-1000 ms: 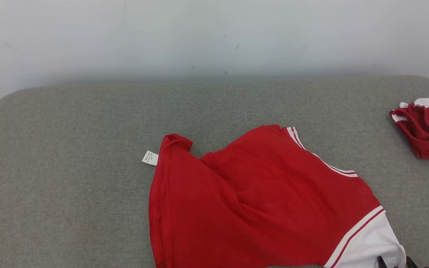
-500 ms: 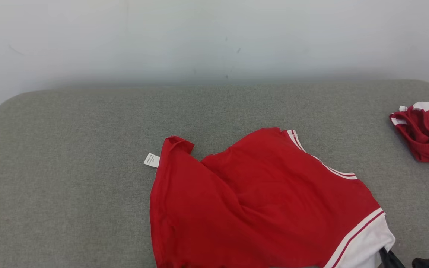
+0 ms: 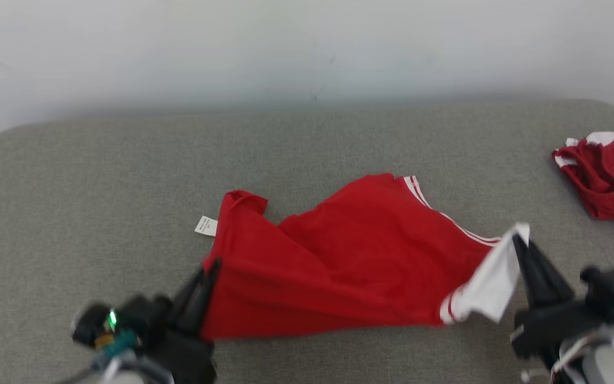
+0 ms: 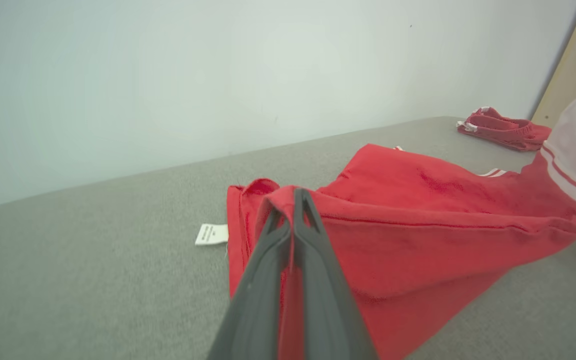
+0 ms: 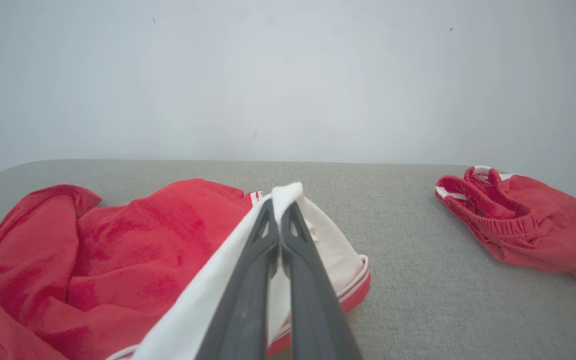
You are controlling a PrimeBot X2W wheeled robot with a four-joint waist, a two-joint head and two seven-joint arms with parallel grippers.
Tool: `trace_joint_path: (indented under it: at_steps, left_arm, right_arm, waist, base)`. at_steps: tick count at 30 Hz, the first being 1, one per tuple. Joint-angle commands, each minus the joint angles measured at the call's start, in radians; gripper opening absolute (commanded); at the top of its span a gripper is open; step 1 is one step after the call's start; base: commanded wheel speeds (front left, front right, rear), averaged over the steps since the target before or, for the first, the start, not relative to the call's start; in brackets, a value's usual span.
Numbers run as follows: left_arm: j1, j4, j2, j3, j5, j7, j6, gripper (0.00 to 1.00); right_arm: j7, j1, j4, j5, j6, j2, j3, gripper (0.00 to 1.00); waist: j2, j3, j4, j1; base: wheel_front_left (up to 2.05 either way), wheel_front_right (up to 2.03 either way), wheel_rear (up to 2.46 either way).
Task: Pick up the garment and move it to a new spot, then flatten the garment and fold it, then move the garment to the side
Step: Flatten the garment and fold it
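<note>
Tightly pinched garment (image 3: 360,256) — left hand (image 3: 214,264) at red edge, right hand (image 3: 520,240) at white, open cushion (image 3: 126,170) beyond.

The left gripper (image 3: 214,265) was at the near left, jaws closed on the red edge of the garment (image 3: 349,256), fingers angled far and right. The right gripper (image 3: 519,241) was at the near right, jaws closed on the garment's white part, fingers angled far and left.
</note>
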Motion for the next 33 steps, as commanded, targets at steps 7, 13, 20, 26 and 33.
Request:
trace_joint_path:
  at_steps: [7,13,20,26,33]
  left_arm:
    - [-0.437,-0.065,0.144,-0.001,-0.089,0.116,0.002,0.0]
    - [-0.83,-0.016,0.234,-0.02,-0.18,0.186,0.002,0.0]
    - [-1.201,0.112,0.26,-0.041,-0.261,0.222,0.002,0.0]
    - [-1.528,0.238,0.246,-0.119,-0.287,0.23,0.002,0.0]
    - [-1.793,0.413,0.233,-0.195,-0.318,0.203,0.002,0.0]
  right_arm:
    - [0.04,-0.398,0.005,0.01,-0.002,0.01,0.014,0.0]
    - [0.075,-0.774,0.073,0.034,-0.002,0.018,0.019,0.0]
    - [0.118,-1.139,0.174,0.055,-0.002,0.016,0.042,0.0]
    - [0.152,-1.441,0.268,0.062,-0.002,-0.006,0.046,0.0]
    - [0.18,-1.728,0.417,0.052,-0.002,-0.035,0.054,0.0]
  waist:
    - [0.0,0.198,-0.032,0.0]
    - [0.0,0.373,-0.056,0.0]
    - [0.0,0.498,-0.073,0.0]
    - [0.0,0.568,-0.065,0.0]
    - [0.0,0.605,-0.054,0.0]
  base:
    - [0.0,0.0,0.0]
    - [0.0,0.0,0.0]
    - [0.0,0.0,0.0]
    - [0.0,0.0,0.0]
    - [0.0,0.0,0.0]
